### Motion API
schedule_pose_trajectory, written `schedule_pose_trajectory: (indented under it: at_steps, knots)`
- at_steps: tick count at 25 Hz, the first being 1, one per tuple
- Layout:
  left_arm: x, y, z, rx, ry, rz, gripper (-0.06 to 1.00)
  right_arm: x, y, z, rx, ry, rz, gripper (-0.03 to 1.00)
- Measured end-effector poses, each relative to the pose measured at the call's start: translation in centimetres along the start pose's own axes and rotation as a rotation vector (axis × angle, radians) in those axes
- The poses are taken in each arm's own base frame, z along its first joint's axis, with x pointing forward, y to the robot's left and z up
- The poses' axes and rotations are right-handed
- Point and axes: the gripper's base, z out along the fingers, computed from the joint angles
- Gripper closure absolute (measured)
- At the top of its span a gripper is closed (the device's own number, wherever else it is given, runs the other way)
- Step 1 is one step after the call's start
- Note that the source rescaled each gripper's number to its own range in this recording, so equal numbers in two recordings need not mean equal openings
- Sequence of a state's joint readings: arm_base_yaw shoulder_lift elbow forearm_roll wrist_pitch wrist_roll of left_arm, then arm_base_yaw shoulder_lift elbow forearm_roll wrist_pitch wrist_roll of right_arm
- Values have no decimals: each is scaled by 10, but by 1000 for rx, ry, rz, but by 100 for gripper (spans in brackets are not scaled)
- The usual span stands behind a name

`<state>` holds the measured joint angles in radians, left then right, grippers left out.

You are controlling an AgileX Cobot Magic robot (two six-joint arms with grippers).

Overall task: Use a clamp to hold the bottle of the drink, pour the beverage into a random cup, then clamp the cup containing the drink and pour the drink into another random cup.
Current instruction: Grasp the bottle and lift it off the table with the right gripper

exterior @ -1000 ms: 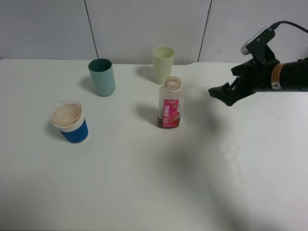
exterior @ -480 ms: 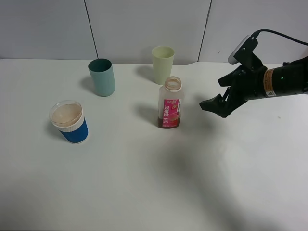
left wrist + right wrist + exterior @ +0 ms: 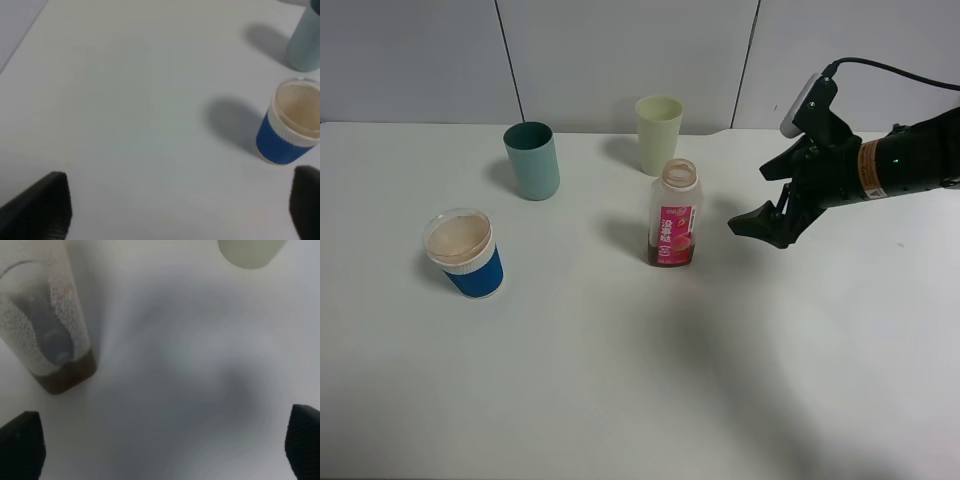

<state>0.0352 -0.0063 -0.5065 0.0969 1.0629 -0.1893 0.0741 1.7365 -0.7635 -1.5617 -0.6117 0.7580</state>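
Bottle (image 3: 675,212) is standing mid-table in the high view as the right clamp (image 3: 750,200), jaws spread wide, is closing in, nearer than a second ago but not touching. Left wrist: the left gripper (image 3: 172,207) is waiting, jaws apart and empty, near the blue-sleeved cup (image 3: 287,132). Right wrist: the bottle's brown beverage (image 3: 67,377) is lying ahead of empty jaws, and the gripper is still approaching.
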Motion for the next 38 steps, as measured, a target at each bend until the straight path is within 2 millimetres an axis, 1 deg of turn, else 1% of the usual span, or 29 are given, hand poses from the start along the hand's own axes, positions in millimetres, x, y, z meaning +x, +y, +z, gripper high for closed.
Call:
schedule_pose_trajectory:
  at_steps: [3,6,11,14,20,30,38]
  knots:
    - [0,0,0,0,0,0,32,-1,-9,8,-16,15,-19,5]
    - [0,0,0,0,0,0,32,1,-15,16,-37,36,4,7]
    - [0,0,0,0,0,0,32,5,-14,20,-65,48,11,7]
    - [0,0,0,0,0,0,32,3,-11,21,-94,46,4,7]
    - [0,0,0,0,0,0,32,-8,3,30,-140,39,-18,8]
    - [0,0,0,0,0,0,32,-15,10,37,-166,37,-45,8]
    - [0,0,0,0,0,0,32,-13,17,64,-228,58,-52,8]
